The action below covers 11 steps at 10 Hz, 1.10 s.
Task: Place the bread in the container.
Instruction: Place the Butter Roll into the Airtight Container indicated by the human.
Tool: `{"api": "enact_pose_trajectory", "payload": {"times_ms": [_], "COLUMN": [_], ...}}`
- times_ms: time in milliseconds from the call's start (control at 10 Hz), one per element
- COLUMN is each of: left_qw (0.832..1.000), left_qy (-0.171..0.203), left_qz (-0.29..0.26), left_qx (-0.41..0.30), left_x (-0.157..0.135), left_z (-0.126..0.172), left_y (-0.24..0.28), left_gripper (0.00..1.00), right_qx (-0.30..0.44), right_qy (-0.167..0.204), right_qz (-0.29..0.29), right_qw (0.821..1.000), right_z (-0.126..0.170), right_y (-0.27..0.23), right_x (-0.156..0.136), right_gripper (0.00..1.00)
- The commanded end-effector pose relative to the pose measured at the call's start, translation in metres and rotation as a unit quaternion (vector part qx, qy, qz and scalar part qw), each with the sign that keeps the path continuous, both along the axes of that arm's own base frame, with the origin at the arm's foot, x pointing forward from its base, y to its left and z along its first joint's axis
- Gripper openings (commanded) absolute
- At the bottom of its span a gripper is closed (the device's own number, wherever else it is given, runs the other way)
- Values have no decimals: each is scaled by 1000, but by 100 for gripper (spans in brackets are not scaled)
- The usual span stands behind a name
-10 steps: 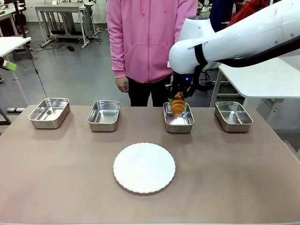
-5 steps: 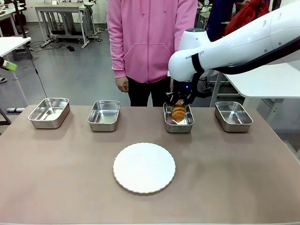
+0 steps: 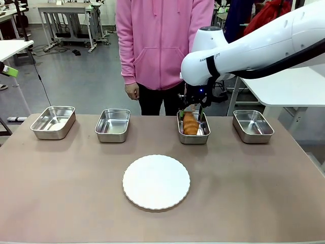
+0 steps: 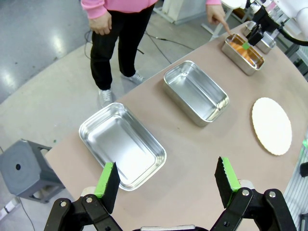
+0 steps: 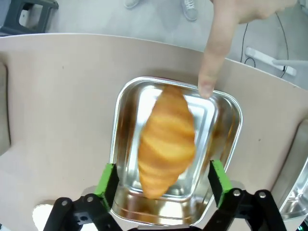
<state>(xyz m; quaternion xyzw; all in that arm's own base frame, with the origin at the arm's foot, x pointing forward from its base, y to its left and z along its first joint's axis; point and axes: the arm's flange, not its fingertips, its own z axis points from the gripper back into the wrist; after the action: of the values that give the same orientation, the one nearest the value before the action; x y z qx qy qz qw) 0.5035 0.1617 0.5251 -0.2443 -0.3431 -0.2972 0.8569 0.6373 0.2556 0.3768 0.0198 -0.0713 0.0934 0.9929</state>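
A: Golden-brown and ridged, the bread (image 5: 166, 140) lay inside the container (image 5: 126, 131), a shiny steel pan, third from the robot's left in the far row of four. Confirm?

B: Confirmed. The loaf (image 3: 190, 124) rested lengthwise in that pan (image 3: 193, 139) and touched neither pad. The right gripper (image 5: 163, 184) hung directly above it, jaws spread, one green pad on each side of the bread.

A: State of the left gripper (image 4: 166, 178)?

B: Spread as well, nothing between its pads. It was above the table's left end, near the first steel pan (image 4: 123, 146), with the second pan (image 4: 196, 92) beyond it.

A: Person's position?

B: The person in the pink hoodie (image 3: 161, 35) stood at the far edge, behind the row. In the right wrist view, one fingertip (image 5: 208, 87) was at the container's far rim, just beside the bread's end; I could not tell whether it touched.

A: Remaining items?

B: A fourth pan (image 3: 252, 126) sat to the right of the container, apart from it. The round white plate (image 3: 156, 181) lay nearer the robot, mid-table (image 3: 61, 188), well clear of all pans.
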Motion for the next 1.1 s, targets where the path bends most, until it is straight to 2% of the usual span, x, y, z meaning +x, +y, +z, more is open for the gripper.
{"api": "enact_pose_trajectory", "payload": {"times_ms": [0,300,400,500,1000], "left_qw": [1000,1000,1000,1000,1000], "left_qy": [1,1,1,1,1], "left_qz": [2,2,2,2,2], "left_qx": [-2,-2,-2,-2,-2], "left_x": [-1,-1,-1,-1,-1], "left_z": [1,1,1,1,1], "left_y": [-1,-1,-1,-1,-1], "left_gripper": [100,100,100,100,100], "right_qx": [-7,-4,-9,4,4], "right_qy": [-19,-24,-28,-8,-8], "right_qz": [0,-2,-34,-1,-1], "right_qw": [1000,1000,999,1000,1000], "right_z": [3,4,6,6,6], "right_y": [2,3,5,2,2], "right_x": [10,14,19,6,6], "right_gripper": [100,100,100,100,100]}}
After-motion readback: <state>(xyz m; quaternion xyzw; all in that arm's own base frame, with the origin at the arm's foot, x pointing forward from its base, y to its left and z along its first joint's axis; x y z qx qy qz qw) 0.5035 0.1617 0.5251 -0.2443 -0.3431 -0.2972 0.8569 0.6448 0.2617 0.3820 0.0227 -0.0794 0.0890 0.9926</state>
